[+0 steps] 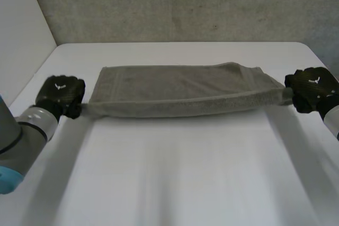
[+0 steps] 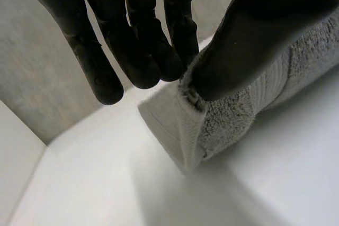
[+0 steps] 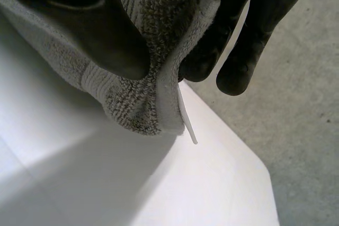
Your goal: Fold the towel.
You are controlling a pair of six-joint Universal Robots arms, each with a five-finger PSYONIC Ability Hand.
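1. Towel (image 1: pixel 180 91), grey, is stretched as a long band between your two hands, on the white table (image 1: pixel 175 183). The long edge on the robot's side runs tight from one hand to the other and looks thick, like a doubled layer.
2. The opposite long edge lies flat on the table, beyond both hands.
3. Your left hand (image 1: pixel 61 95) is at the left end of the towel. In the left wrist view you see its thumb (image 2: pixel 249 41) pressing on the corner of the cloth. The fingers (image 2: pixel 132 51) are nearly straight and close together on the other side of the cloth. So this hand pinches the towel's end between thumb and fingers. The outer fingers hang free beside the cloth.
4. Your right hand (image 1: pixel 312 88) is at the right end. In the right wrist view its thumb (image 3: pixel 90 30) lies over the bunched cloth and its fingers (image 3: pixel 243 41) are behind the hem, so it also pinches the towel's end.
5. A thin white tag (image 3: pixel 186 117) hangs from the hem, just below the right hand's fingertips.
6. Under the right hand the towel's end throws a shadow on the table.
7. Beyond the table's far edge, past both hands, stands a rough grey wall (image 1: pixel 175 3).
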